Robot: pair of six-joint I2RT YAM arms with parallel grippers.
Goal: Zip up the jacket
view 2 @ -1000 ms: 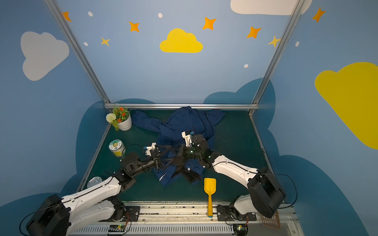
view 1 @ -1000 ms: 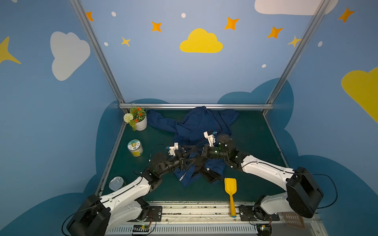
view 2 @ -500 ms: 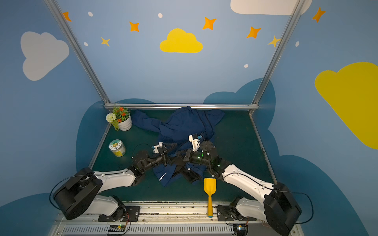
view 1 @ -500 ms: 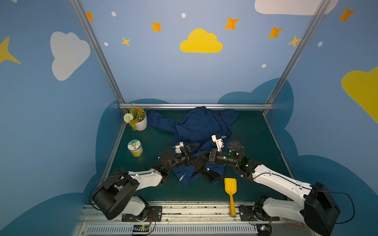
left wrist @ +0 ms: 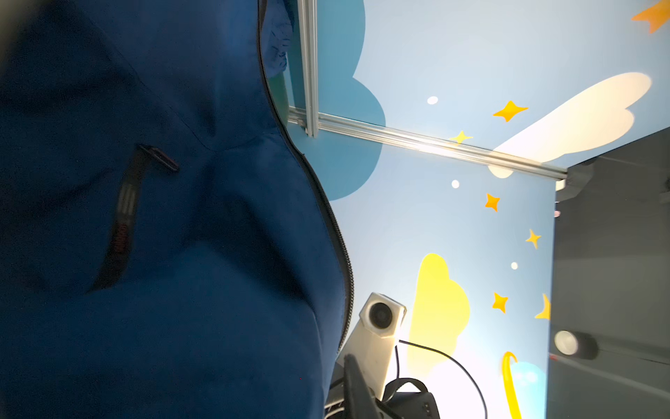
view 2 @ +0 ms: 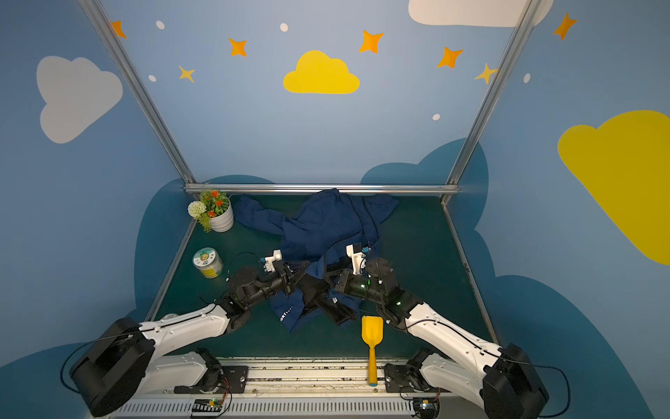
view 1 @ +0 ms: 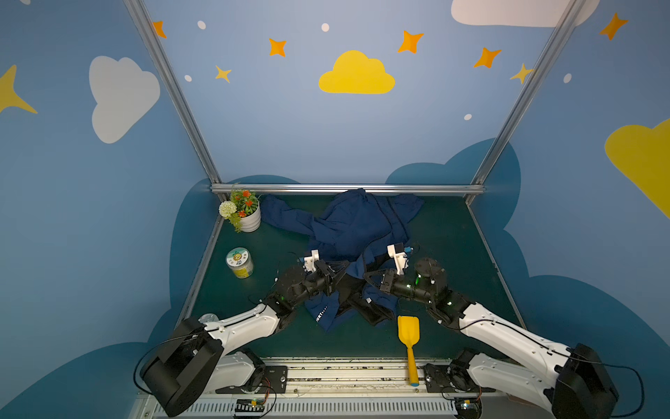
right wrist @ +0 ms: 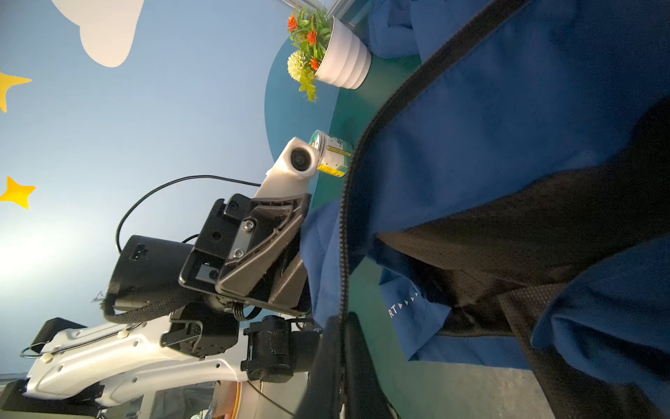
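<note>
The navy jacket (view 1: pixel 355 225) (view 2: pixel 326 225) lies crumpled from the back rail toward the front, with black lining showing at its near end. My left gripper (view 1: pixel 344 271) (view 2: pixel 299 276) is shut on a raised fold of the jacket beside the zipper edge. In the right wrist view the left gripper (right wrist: pixel 302 235) pinches the blue fabric. One of its fingers (left wrist: pixel 357 388) shows beside the jacket (left wrist: pixel 181 254) in the left wrist view. My right gripper (view 1: pixel 366 276) (view 2: pixel 325 274) (right wrist: pixel 340 323) faces it, shut on the jacket's (right wrist: pixel 507 127) zipper tape.
A white flower pot (view 1: pixel 248 217) stands at the back left, with a yellow-labelled jar (view 1: pixel 239 262) nearer the front. A yellow scoop (view 1: pixel 408 333) lies by the front edge, right of the jacket's hem. A metal rail (view 1: pixel 348 188) closes the back.
The left gripper's jaws have closed from wide open onto the jacket's edge. The right gripper has stayed shut on the zipper tape and shifted slightly toward the front.
</note>
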